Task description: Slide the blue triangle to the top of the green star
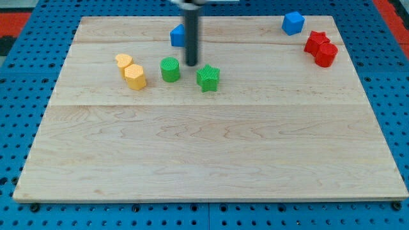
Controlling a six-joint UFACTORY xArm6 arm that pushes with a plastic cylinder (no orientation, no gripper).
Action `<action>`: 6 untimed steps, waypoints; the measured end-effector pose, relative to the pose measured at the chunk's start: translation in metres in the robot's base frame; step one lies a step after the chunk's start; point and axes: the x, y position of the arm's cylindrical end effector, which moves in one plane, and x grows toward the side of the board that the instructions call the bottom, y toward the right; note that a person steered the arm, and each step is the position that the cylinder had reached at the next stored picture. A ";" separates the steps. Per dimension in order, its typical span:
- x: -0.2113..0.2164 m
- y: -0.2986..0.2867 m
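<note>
The blue triangle (177,36) lies near the board's top edge, partly hidden behind my rod. The green star (208,78) lies below and to the right of it. My tip (192,64) rests on the board between them, just up-left of the green star and below-right of the blue triangle. It sits close to the star's upper left corner; I cannot tell if it touches.
A green cylinder (170,69) stands left of the tip. Two yellow blocks (124,61) (135,76) lie further left. A blue cube (293,23) and two red blocks (314,42) (326,55) sit at the top right. The wooden board (204,153) lies on a blue pegboard.
</note>
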 end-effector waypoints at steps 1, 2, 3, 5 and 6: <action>-0.025 -0.038; -0.050 -0.043; -0.091 -0.009; -0.093 0.054; -0.087 -0.030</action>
